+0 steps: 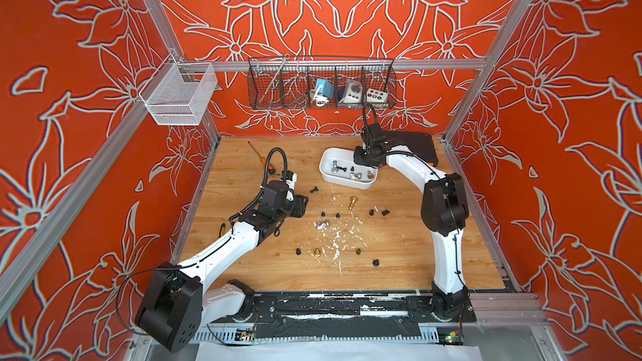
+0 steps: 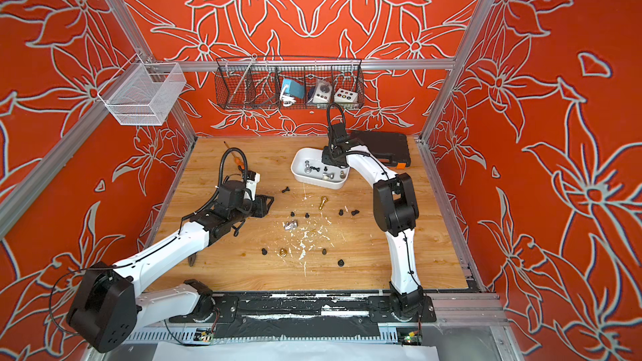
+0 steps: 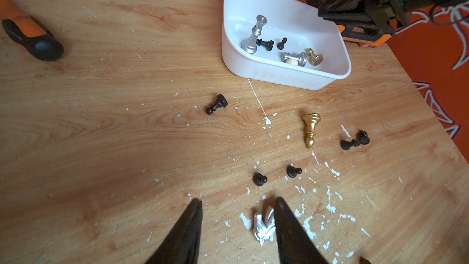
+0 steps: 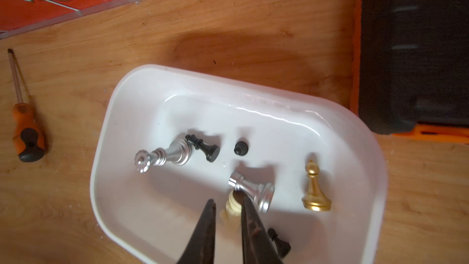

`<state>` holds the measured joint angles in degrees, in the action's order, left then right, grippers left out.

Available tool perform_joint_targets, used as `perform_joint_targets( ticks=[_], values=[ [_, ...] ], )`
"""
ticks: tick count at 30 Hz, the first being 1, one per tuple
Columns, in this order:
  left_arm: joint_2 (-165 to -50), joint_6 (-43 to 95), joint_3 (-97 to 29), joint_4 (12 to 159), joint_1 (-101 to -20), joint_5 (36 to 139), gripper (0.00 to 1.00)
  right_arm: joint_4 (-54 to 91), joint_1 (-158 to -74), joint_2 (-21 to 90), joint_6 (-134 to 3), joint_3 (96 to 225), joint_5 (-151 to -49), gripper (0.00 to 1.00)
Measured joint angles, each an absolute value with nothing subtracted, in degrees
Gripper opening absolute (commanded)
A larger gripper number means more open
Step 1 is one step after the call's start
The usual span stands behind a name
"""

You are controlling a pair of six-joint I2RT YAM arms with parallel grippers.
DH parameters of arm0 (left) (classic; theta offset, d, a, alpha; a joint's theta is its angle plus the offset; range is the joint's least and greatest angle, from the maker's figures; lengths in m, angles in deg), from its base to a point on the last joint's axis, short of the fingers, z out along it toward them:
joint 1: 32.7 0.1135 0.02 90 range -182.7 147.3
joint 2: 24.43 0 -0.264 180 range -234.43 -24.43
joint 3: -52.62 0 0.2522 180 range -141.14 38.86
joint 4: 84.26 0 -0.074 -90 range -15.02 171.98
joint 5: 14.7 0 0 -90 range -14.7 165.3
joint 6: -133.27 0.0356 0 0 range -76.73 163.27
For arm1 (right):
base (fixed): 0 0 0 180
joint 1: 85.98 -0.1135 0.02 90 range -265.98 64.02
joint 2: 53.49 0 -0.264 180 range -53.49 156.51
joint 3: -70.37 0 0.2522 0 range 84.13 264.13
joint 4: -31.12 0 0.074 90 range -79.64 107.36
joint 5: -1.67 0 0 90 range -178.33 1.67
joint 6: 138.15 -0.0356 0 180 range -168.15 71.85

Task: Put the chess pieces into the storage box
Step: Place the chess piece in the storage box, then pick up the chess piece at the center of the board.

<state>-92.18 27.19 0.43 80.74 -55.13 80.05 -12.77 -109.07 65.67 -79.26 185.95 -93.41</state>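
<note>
My right gripper [image 4: 228, 199] hangs over the box [image 1: 344, 182], mid-frame, jaws barely apart; left gripper [image 3: 237, 200], jaws apart, over the flecked table [image 3: 101, 123].

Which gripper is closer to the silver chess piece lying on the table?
Left. The left gripper hangs just over the silver chess piece, which shows between its fingers. The right gripper is farther back, above the storage box.

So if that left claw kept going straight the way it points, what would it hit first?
Most likely the silver chess piece lying between the left gripper's open jaws. Depth is unclear, so it might touch the wooden table beside it first.
</note>
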Motion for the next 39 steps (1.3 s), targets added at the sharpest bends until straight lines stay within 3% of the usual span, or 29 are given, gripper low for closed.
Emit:
perform_joint_targets(
  ticks=[10, 23, 39],
  values=[
    [-94.76, 29.29, -1.41, 79.54, -55.11, 79.42, 0.47, -7.63, -109.07, 44.57, -76.9, 163.75, -93.32, 0.23],
    [-110.17, 37.99, -15.22, 73.97, -54.85, 79.44, 0.47, -10.25, -109.07, 17.36, -76.27, 132.82, -93.76, 0.25],
    [-127.68, 48.22, -30.28, 66.19, -54.83, 78.79, 0.47, -14.34, -109.07, -1.81, -83.85, 117.98, -96.58, 0.26]
  ],
)
